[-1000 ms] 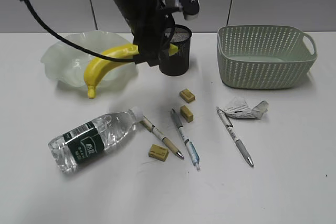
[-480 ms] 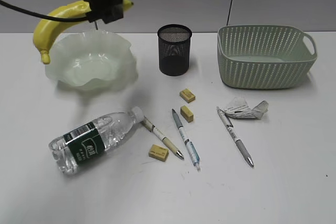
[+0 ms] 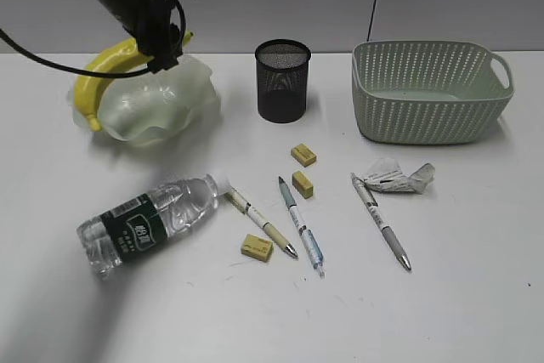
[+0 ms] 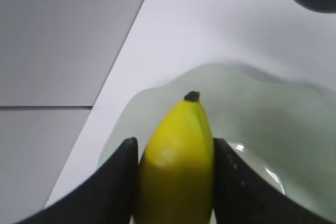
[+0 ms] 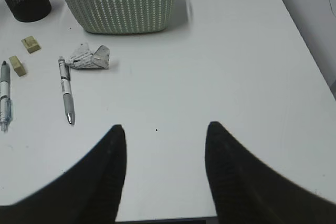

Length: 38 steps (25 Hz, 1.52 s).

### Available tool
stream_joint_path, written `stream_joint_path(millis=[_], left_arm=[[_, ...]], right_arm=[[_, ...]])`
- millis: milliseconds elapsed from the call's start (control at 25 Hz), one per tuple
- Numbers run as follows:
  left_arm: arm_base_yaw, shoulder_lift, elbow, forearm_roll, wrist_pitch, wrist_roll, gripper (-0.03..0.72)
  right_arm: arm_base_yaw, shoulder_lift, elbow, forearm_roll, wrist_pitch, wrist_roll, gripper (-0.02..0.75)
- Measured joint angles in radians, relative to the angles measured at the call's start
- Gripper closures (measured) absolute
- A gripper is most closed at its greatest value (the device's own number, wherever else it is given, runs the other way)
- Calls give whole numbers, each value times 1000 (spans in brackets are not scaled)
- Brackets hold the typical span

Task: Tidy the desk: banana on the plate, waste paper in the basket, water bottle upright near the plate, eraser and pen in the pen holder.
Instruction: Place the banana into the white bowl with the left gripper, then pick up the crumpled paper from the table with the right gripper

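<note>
Exterior view. Your left gripper (image 3: 160, 50) is clamped on the banana (image 3: 109, 74) near its stem end, so the fruit hangs with its free end low over the plate's (image 3: 174, 99) far left rim; the grip keeps the long curve clear of the ruffled edge, which suits a lowering into the bowl. The desk (image 3: 476, 295) carries what is not yet sorted: the water bottle (image 3: 149, 223) on its side, three pens (image 3: 299, 225) and three erasers (image 3: 303, 184) between bottle and waste paper (image 3: 394, 175), the pen holder (image 3: 282, 80) and basket (image 3: 429, 91) upright at the back.

Left wrist view. Your jaws press both flanks of the banana (image 4: 176, 166), its dark tip pointing over the pale plate (image 4: 262, 129) below. The fruit is above the dish, not resting in it, as far as you can judge.

Right wrist view. Your right gripper (image 5: 165, 150) stands half-wide and empty over bare desk (image 5: 252, 66), parked well apart from the basket (image 5: 121, 1), waste paper (image 5: 86, 57) and the nearest pen (image 5: 65, 90), leaving the left arm room.
</note>
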State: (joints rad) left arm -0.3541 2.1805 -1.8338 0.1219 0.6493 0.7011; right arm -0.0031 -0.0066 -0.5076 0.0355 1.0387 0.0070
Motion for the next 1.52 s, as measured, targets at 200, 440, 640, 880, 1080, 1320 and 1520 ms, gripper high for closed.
stream_joint_path(millis=[200,440,640,880,1080,1320,1520], left_arm=[[3,54,1,-2,-20,0,375],[2,56,1,-16,-71,0,375],[2,55,1,-17,-66,-13,342],[2,21,1,-8,-69,-19,321],[10,-30,1,-6,-73,-47,277],[13,-159,1,-7,-17,-188,269],[14,-313,1,-7,163,-373,268]], right_arm=[[0,0,0,0,0,0,345],[0,0,0,0,0,0,345],[0,0,0,0,0,0,345],[0,0,0,0,0,0,345],[0,0,0,0,0,0,345],[0,0,0,0,0,0,345],[0,0,0,0,0,0,345]])
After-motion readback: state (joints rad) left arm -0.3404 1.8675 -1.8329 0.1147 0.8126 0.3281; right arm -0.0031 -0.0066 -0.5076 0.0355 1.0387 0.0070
